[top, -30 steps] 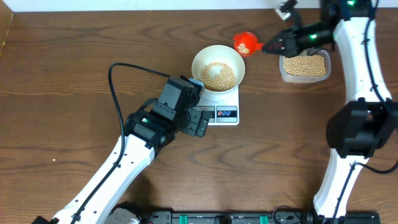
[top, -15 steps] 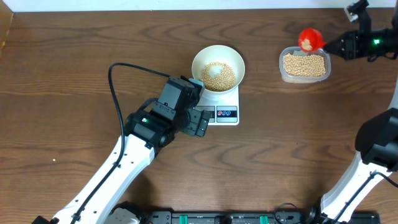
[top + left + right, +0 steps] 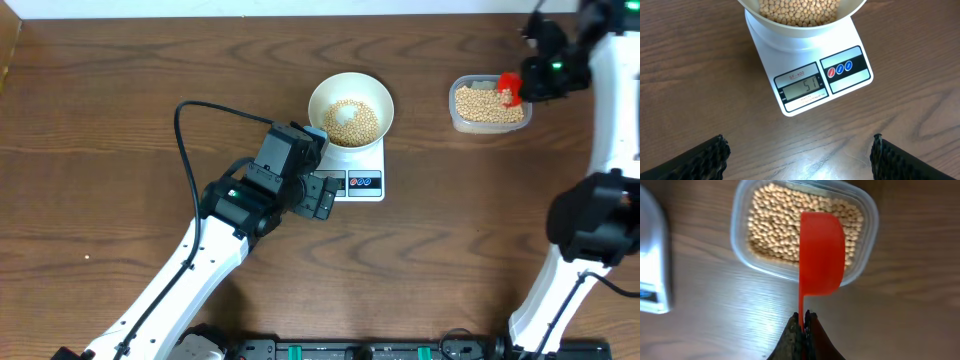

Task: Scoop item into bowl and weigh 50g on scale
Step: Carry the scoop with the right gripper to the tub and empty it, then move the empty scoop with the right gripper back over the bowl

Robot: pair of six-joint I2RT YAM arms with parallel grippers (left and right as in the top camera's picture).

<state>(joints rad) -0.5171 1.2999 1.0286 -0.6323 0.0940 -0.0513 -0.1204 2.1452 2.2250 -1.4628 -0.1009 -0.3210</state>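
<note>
Holding red plastic scoop [image 3: 821,255] in closed right end effector [image 3: 803,317], long axis straight ahead over clear plastic container [image 3: 741,235], well to the right of round white bowl [image 3: 318,96].

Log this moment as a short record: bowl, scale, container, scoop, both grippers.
bowl: white bowl sits on the scale, holding beans
scale display: reads 51
container: clear container, beans inside, apart from the scale on the right arm's side
scoop: red scoop over the container, beans visible in it
left gripper: open, empty, near the scale
right gripper: shut on the scoop's handle
</note>
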